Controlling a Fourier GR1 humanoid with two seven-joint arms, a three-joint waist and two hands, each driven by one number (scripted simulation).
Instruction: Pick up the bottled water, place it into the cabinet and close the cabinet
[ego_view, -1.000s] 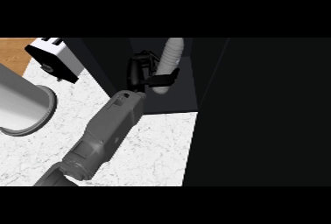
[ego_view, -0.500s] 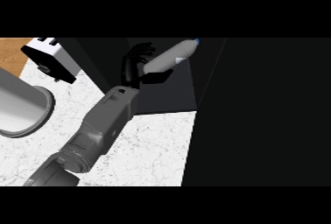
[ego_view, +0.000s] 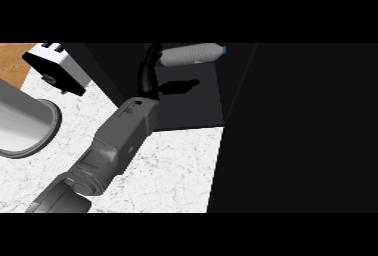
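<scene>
Bottled water (ego_view: 190, 54) lies tilted on its side in the dark cabinet (ego_view: 193, 111) at 12 o'clock, with the left hand (ego_view: 156, 76) spread just beneath and its thumb clear of the bottle, pointing toward 3 o'clock — unsupported, the bottle could roll out before closing.

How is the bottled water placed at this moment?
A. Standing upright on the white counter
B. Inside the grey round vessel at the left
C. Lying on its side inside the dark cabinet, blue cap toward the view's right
C: the bottled water lies sideways in the dark cabinet, its blue cap pointing to the view's right.
</scene>
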